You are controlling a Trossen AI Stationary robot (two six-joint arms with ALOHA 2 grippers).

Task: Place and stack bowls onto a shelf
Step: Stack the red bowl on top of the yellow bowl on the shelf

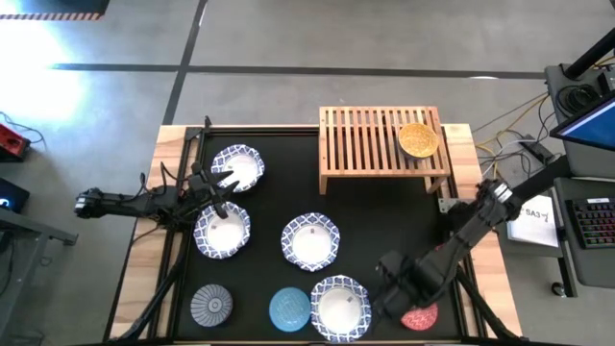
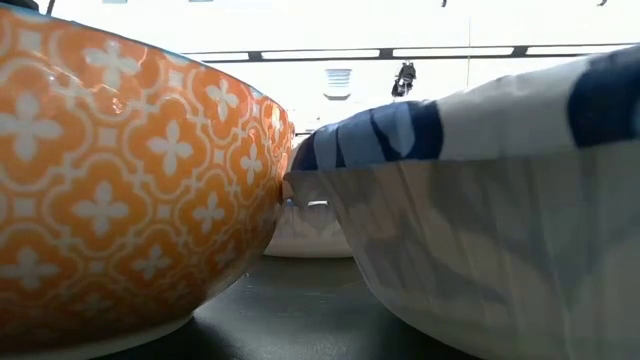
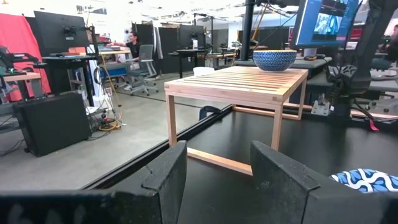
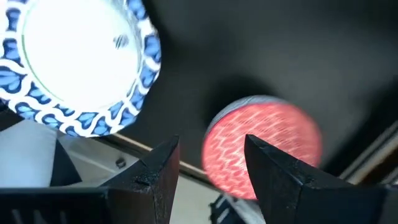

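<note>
The light-wood slatted shelf (image 1: 380, 144) stands at the table's far right, with a yellow bowl (image 1: 418, 139) on its right end. Seen from the left wrist, this bowl (image 3: 274, 59) has a blue-patterned outside. Several white bowls with blue rims rest on the black mat: (image 1: 237, 166), (image 1: 222, 231), (image 1: 310, 240), (image 1: 340, 308). A grey bowl (image 1: 210, 306), a light blue bowl (image 1: 289, 308) and a red bowl (image 1: 420, 315) sit along the near edge. My left gripper (image 1: 226, 195) is open and low between the two left white bowls, pointing toward the shelf (image 3: 236, 84). My right gripper (image 4: 208, 162) is open above the mat, between the near white bowl (image 4: 74, 62) and the red bowl (image 4: 273, 143).
In the low view, an orange-patterned bowl wall (image 2: 120, 180) and a white and blue bowl wall (image 2: 480, 200) stand close to the camera. The table's wooden border (image 1: 144, 250) frames the mat. A keyboard and cables (image 1: 586, 221) lie beyond the right edge.
</note>
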